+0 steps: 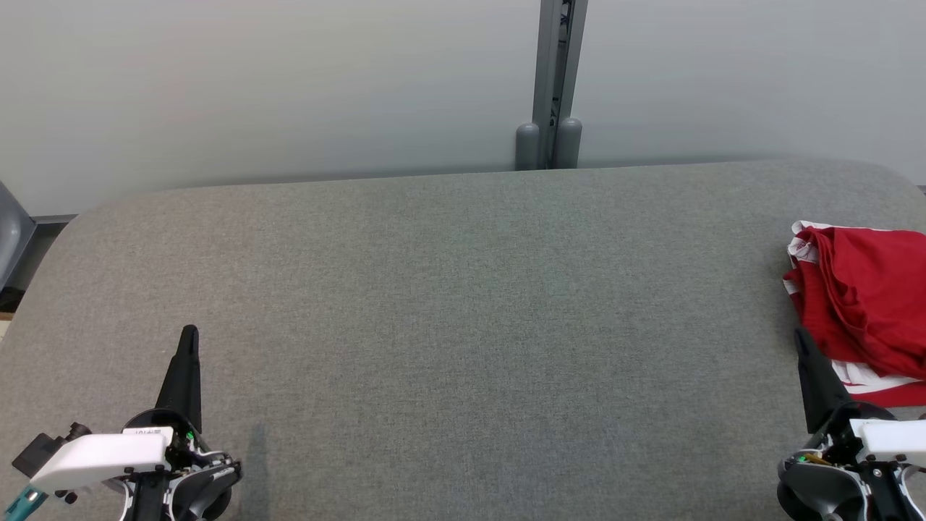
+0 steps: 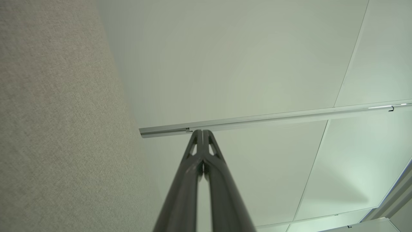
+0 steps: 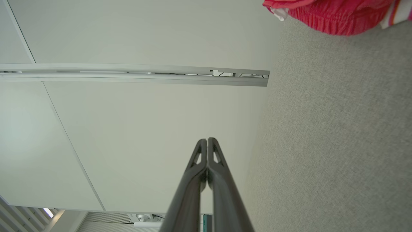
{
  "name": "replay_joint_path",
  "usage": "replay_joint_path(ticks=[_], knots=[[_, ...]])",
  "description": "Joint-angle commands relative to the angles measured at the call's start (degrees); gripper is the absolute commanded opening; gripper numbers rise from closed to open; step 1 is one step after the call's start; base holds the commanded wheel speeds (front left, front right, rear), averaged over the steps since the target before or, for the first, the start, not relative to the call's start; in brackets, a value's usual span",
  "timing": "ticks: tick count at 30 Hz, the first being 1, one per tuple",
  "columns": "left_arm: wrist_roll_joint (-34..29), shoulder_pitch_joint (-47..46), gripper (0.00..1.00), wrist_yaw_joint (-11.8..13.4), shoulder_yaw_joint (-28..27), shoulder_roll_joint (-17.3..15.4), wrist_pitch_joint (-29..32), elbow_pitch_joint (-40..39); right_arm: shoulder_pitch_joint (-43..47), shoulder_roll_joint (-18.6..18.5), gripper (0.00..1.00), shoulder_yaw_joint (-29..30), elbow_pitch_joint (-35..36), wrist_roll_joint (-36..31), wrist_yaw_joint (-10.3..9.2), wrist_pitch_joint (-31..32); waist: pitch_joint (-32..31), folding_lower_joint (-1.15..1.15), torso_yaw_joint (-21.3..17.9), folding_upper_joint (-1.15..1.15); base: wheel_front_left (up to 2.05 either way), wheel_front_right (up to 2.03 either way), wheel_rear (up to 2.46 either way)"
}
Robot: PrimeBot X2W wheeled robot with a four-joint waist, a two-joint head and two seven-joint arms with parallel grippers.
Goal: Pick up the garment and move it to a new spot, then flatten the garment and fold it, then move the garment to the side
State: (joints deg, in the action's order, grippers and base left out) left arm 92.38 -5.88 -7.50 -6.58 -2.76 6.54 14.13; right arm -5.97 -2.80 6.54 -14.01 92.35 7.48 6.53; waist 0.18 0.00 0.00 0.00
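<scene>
The garment (image 1: 864,307) is a red piece with white trim, lying bunched at the right edge of the grey padded table (image 1: 463,304); part of it is cut off by the frame. Its red folds (image 3: 334,14) also show at the top right of the right wrist view. My right gripper (image 1: 801,334) is shut at the lower right, its tip just left of the garment's near edge, holding nothing. My left gripper (image 1: 189,331) is shut and empty at the lower left, far from the garment. Both wrist views show the fingers (image 2: 202,132) (image 3: 207,140) pressed together.
A pale wall runs behind the table, with a grey post (image 1: 553,87) at the back centre. A wide stretch of bare grey cloth lies between the two grippers. The table's rounded far corners curve away at left and right.
</scene>
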Motion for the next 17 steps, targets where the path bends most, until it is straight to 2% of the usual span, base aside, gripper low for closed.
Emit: replay_joint_path(ticks=[1,17], knots=[[0.07,-0.7,0.0,-0.16,-0.15,-0.15,0.18,-0.16,-0.52,-0.16,0.0,0.15,-0.1,0.04,0.03,0.21,0.0,0.0,0.0,0.0,0.0,0.0,0.0],[0.07,-0.7,0.0,-0.16,-0.14,-0.15,0.17,-0.16,-0.52,-0.16,0.0,0.15,-0.1,0.03,0.02,0.2,0.0,0.0,0.0,0.0,0.0,0.0,0.0]])
